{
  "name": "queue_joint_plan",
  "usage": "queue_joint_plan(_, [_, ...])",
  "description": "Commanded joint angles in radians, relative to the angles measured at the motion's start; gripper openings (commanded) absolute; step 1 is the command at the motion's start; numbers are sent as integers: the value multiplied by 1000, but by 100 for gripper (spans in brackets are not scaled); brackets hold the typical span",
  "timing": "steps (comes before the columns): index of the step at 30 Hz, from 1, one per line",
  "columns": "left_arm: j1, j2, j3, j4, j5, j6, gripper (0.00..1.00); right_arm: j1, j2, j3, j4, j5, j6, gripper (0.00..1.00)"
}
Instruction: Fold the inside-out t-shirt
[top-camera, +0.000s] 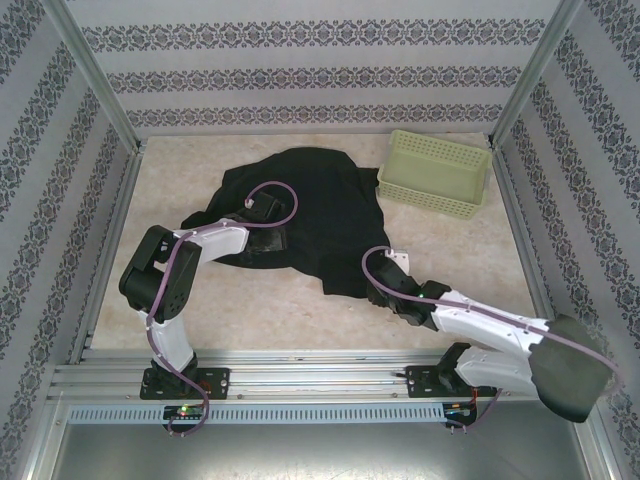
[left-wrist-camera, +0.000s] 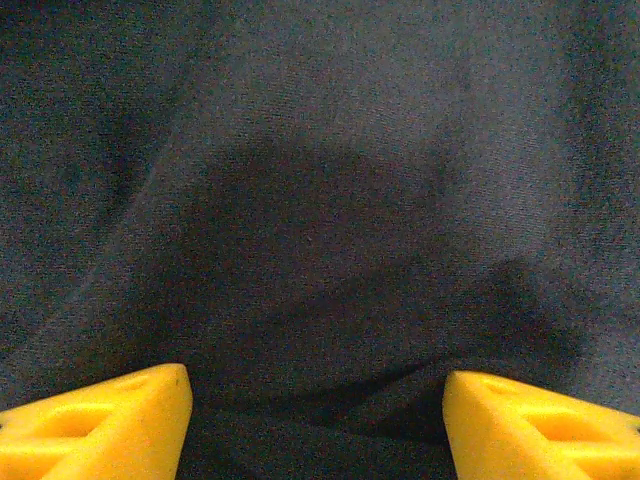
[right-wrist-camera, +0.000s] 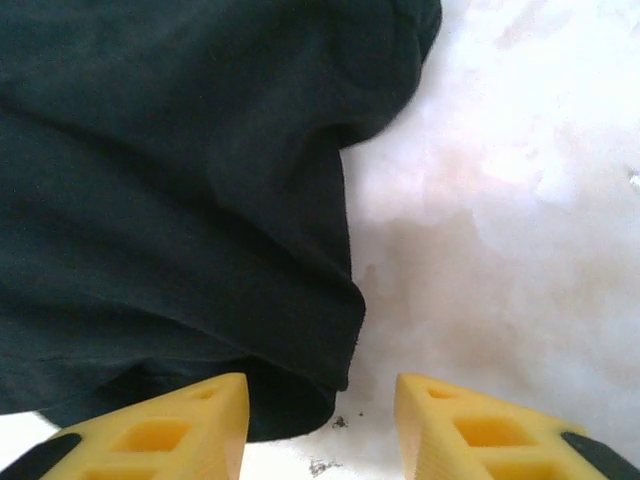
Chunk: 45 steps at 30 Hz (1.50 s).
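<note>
**Shirt:** The shirt (top-camera: 300, 215) lies bunched at upper centre of the tabletop (top-camera: 300, 325), its right edge just beside the basket (top-camera: 435, 172). It is not yet flat, and no fold is visible.

**Step in hand (judged):** Taking hold of the edges to spread the cloth. To do this well, seat each end effector fully over a hem before closing. Then draw outward and low, away from the basket, so the layers do not drag into a heap.

**Left end effector** (left-wrist-camera: 315, 420): Fingers stand wide apart over dark cloth at the shirt's left part. Nothing is clamped. Contact cannot be told.

**Right end effector** (right-wrist-camera: 320, 420): Part open at the shirt's lower right edge. The hem lies just ahead of the gap, with one finger over cloth and the other over bare tabletop. Nothing is gripped.
</note>
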Motion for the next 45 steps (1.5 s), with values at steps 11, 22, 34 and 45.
queue_joint_plan(11, [15, -19, -28, -59, 25, 1, 67, -5, 191, 115, -53, 77, -20, 24])
queue_joint_plan(22, [16, -15, -21, -100, -58, -13, 69, 8, 195, 129, -174, 110, 58, 7])
queue_joint_plan(34, [50, -10, -40, -115, -95, -42, 69, -14, -81, -43, -217, 121, 238, 18])
queue_joint_plan(45, [49, -24, -47, -89, -6, -28, 68, 18, -107, 4, -77, 12, 7, 32])
